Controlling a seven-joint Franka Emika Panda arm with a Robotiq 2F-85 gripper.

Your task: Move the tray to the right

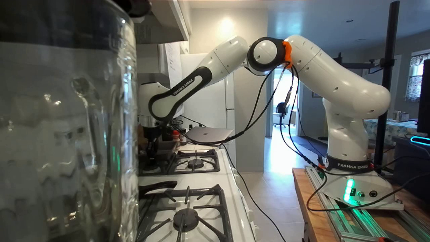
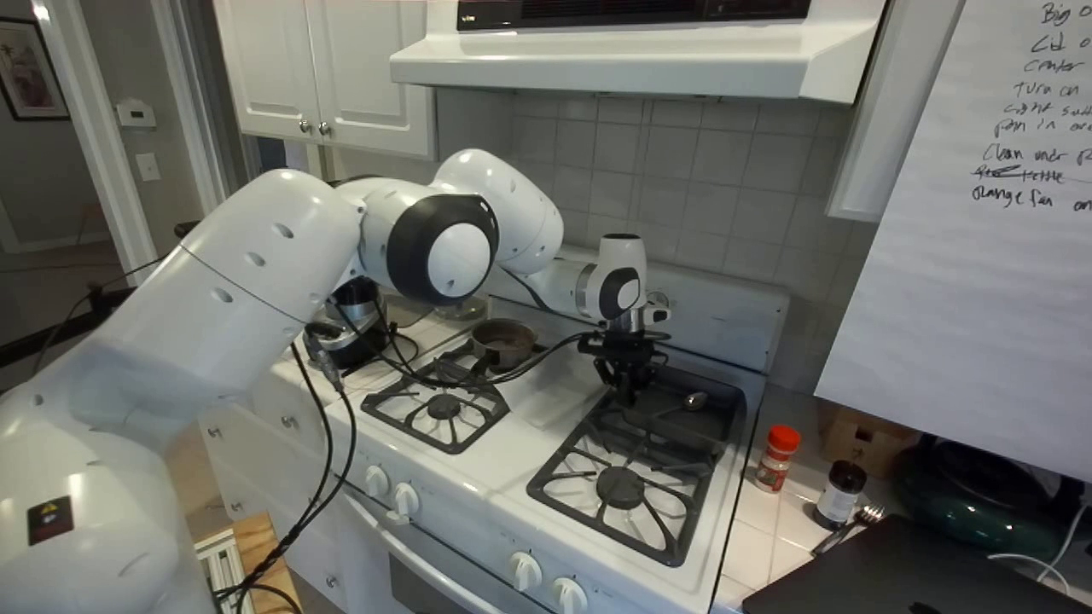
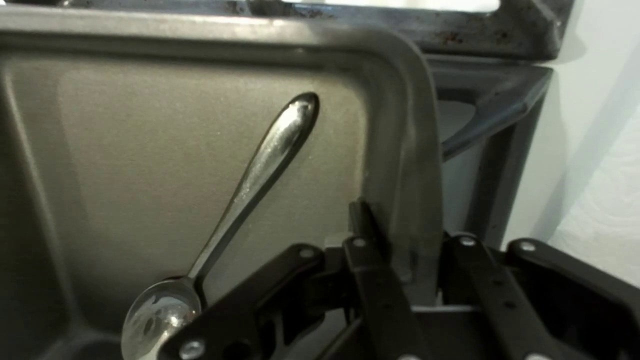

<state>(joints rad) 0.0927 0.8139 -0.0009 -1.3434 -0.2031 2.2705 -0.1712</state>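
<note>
On the stove, right of centre in an exterior view, your tray risked twisting if you dragged it by one wall; its underside might have snagged on the grate, and any tilt could have sent the spoon inside sliding. Your gripper straddled that wall, lower right in the wrist view, fingers part-way apart; whether they pinched it, I couldn't tell.

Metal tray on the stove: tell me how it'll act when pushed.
The metal tray looks stiff, given its raised walls. It may snag on the stove grate beneath. The loose metal spoon could slide inside it.
</note>
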